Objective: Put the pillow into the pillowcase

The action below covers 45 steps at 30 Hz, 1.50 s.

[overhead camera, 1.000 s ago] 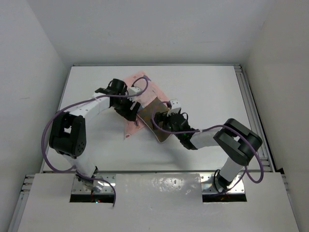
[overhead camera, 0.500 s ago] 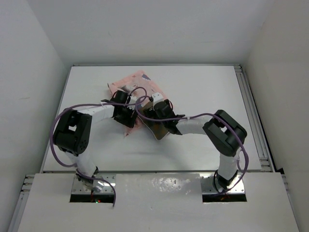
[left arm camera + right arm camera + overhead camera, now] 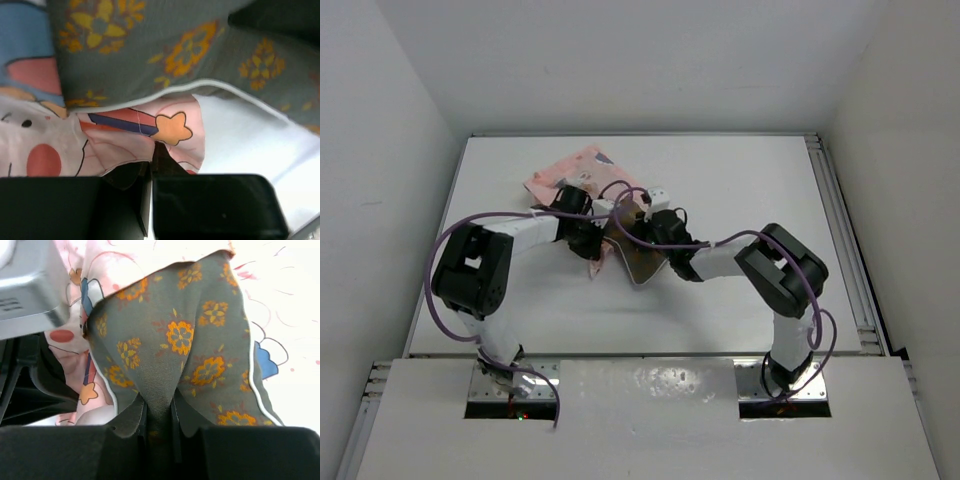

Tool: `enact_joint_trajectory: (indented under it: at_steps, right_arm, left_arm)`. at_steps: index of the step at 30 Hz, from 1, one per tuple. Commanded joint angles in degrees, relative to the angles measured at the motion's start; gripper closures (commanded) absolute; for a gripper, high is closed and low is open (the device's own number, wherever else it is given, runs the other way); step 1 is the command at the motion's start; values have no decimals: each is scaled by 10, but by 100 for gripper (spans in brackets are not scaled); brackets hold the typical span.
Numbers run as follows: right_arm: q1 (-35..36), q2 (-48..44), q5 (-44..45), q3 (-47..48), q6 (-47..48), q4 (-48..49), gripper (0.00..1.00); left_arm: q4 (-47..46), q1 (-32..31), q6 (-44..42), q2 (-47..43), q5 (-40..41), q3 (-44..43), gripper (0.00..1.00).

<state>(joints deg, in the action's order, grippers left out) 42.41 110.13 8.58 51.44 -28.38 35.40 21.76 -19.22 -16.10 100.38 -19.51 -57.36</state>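
The pillow (image 3: pixel 642 262), olive with orange flowers and white piping, lies mid-table with its upper end on the pillowcase (image 3: pixel 563 176), a pink printed cloth bunched to the upper left. My right gripper (image 3: pixel 638 228) is shut on a pinched fold of the pillow (image 3: pixel 175 340), its jaws (image 3: pixel 159 415) squeezing the cloth. My left gripper (image 3: pixel 590 238) is shut on the pink pillowcase (image 3: pixel 125 145) at its edge, just below the pillow's piped rim (image 3: pixel 150 50); its fingertips (image 3: pixel 152 162) meet on the thin cloth. In the right wrist view the pillowcase (image 3: pixel 285 315) lies under the pillow's far end.
White table (image 3: pixel 740 190) with raised rails along the right side (image 3: pixel 840 230) and back, white walls around. The two wrists sit close together over the cloth, purple cables looping above them. A grey block of the left wrist (image 3: pixel 27 290) fills the right wrist view's upper left.
Both grippers have closed, the left on the pillowcase and the right on the pillow. The right wrist has shifted left, and the pillowcase has bunched up and slid toward the upper left.
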Motion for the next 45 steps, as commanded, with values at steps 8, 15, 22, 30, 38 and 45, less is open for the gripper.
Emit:
enact_joint_trajectory:
  at_steps: [8, 15, 22, 30, 38, 45]
  right_arm:
    - [-18, -143, 12, -95, -123, 272, 100]
    - [-4, -113, 97, -108, -207, 335, 100]
    - [23, -58, 209, -54, -178, 188, 100]
    - [24, -6, 238, -44, -212, 205, 100]
    - [34, -34, 127, 47, 14, -57, 1]
    - [-30, -153, -30, 5, 73, -298, 19]
  left_arm:
    - [106, -37, -120, -48, -91, -57, 100]
    - [197, -92, -218, -44, -208, -135, 100]
    - [304, -94, -328, -50, -328, -174, 100]
    - [347, -68, -367, -67, -347, -141, 100]
    - [353, -7, -380, -98, -331, -92, 100]
    - [291, 33, -344, -107, -276, -47, 100]
